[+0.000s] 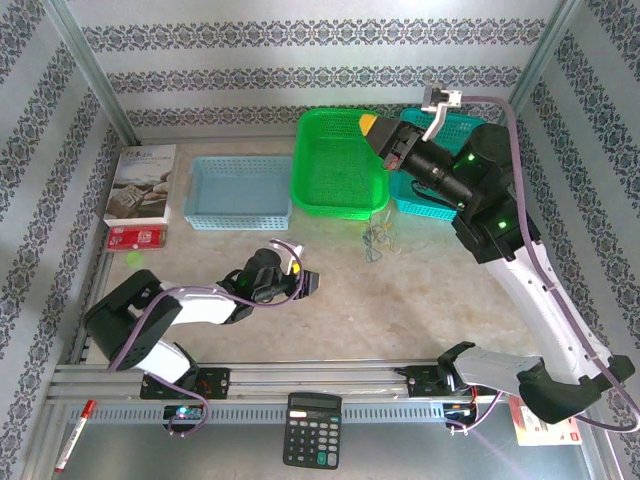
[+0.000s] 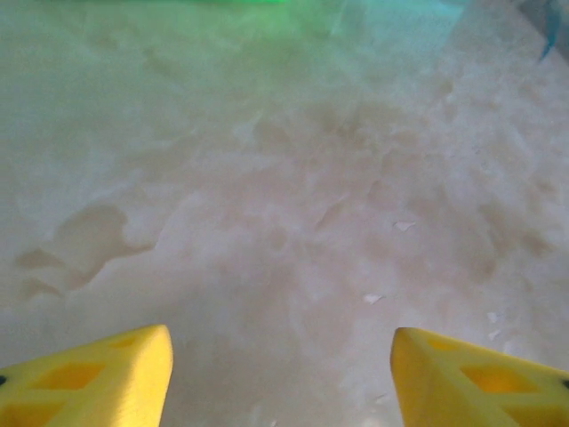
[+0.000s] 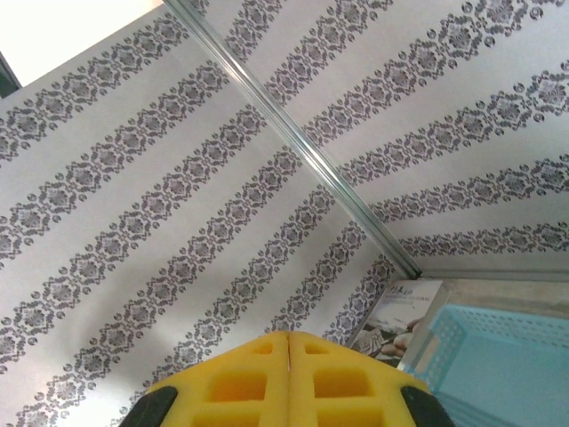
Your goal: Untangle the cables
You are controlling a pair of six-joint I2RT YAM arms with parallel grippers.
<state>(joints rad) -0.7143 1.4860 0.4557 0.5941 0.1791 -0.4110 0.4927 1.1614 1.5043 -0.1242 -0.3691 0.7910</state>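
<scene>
Three baskets line the back of the table (image 1: 430,310): pale blue basket (image 1: 240,192), green basket (image 1: 338,165), teal basket (image 1: 418,207). Just in front of the green one lie the tangled cables (image 1: 377,240). The left hand (image 1: 303,275), fingers spread, sits low, well apart from them. The right hand (image 1: 372,128), clenched shut, hangs above the green basket.

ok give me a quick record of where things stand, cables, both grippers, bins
cables: small tangled bundle lying on the table, just in front of the green basket
left gripper: open, low over bare table, left of the cables, holding nothing
right gripper: shut, raised above the green basket, pointing at the wall
other bins: light blue tray left of the green basket, teal basket right of it
contact: neither gripper touches the cables
</scene>
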